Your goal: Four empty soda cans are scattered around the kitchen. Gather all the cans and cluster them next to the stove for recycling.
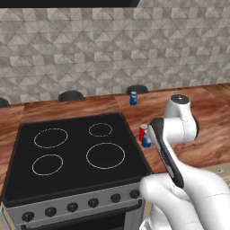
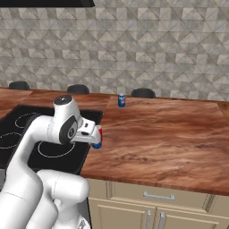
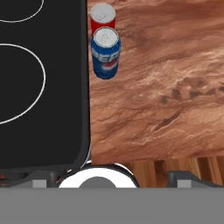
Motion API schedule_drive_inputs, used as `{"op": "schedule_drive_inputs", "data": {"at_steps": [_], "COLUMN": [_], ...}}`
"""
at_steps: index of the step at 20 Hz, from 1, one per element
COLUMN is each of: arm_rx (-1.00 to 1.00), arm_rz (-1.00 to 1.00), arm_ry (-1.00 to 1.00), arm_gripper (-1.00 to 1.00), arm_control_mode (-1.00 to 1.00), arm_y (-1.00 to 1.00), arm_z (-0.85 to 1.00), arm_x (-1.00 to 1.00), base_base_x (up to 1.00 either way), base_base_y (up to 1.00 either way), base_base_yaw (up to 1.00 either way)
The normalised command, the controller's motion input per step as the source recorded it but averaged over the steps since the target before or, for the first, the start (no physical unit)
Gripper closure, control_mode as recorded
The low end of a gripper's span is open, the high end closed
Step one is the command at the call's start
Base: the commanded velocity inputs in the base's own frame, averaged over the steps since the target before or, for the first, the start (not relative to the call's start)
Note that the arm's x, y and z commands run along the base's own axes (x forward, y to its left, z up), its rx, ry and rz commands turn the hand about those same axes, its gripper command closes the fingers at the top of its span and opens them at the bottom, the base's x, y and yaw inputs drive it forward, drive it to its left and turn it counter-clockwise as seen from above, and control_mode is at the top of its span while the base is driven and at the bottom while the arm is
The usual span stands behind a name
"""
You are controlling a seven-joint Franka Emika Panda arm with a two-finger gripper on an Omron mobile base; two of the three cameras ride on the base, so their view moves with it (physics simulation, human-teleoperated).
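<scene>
Beside the stove [image 1: 81, 152], on the wood counter [image 2: 170, 134] just off its right edge, a blue can [image 3: 106, 52] and a red can [image 3: 103, 16] stand upright, touching or nearly so, the red one farther back. Another blue can [image 1: 133, 98] stands upright well apart, near the tiled wall [image 1: 112, 49]. Gripper hangs just in front of the pair, angled down, holding nothing, jaws spread wide; fingertips barely visible at the bottom of the hand view. Dark stool tops [image 2: 143, 92] peek over the counter's far edge.
</scene>
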Motion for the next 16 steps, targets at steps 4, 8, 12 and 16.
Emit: {"op": "schedule_drive_inputs", "data": {"at_steps": [4,8,12,16], "arm_rx": [0.00,0.00,0.00,0.00], "arm_rz": [0.00,0.00,0.00,0.00], "arm_ry": [0.00,0.00,-0.02,-0.03], "arm_gripper": [-1.00,-1.00,-1.00,-1.00], "arm_control_mode": [-1.00,-1.00,-1.00,1.00], "arm_y": [0.03,0.00,0.00,0.00], "arm_z": [0.30,0.22,0.18,0.13], "arm_x": [-0.11,-0.05,-0.14,-0.18], "base_base_x": [0.00,0.00,0.00,-0.11], "base_base_y": [0.00,0.00,0.00,-0.05], "base_base_yaw": [0.00,0.00,0.00,0.00]}}
